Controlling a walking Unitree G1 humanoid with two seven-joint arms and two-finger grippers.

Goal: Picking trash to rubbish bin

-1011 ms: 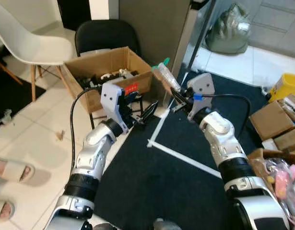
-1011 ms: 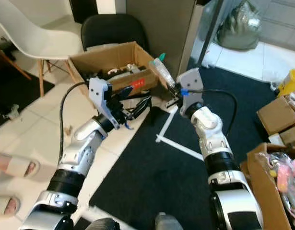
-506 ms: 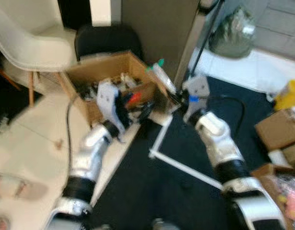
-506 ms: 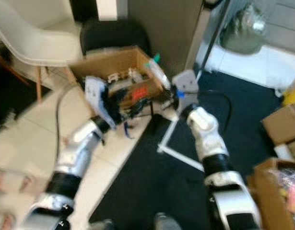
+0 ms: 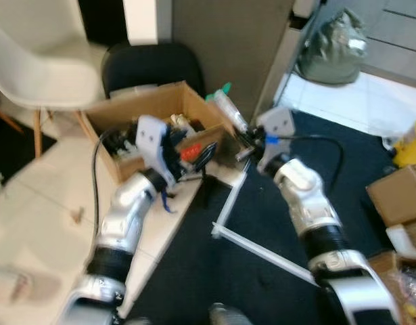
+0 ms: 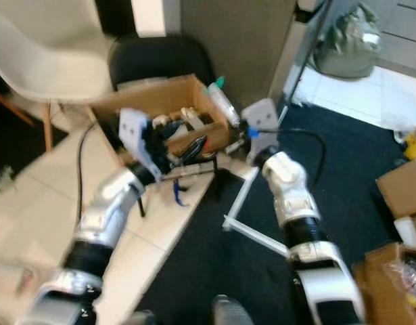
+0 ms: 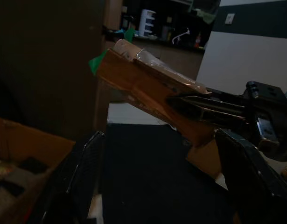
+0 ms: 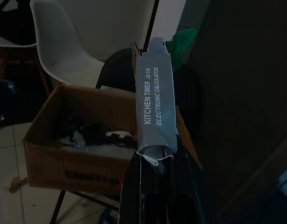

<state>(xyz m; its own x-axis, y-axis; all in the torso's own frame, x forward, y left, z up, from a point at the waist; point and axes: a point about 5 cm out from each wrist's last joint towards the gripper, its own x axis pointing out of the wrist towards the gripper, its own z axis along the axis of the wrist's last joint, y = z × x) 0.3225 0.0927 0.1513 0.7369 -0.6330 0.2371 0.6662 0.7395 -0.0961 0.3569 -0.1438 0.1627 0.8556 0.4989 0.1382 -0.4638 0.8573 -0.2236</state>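
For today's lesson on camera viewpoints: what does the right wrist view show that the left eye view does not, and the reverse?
The right wrist view alone makes the package's print legible: "KITCHEN TIMER / ELECTRONIC CALCULATOR". The left eye view alone shows the left gripper with open fingers beside the box, the dark carpet and the green bag. Both show the right gripper holding the package, the cardboard box and a white chair.

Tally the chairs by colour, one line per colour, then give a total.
White chairs: 2
Black chairs: 1
Total: 3
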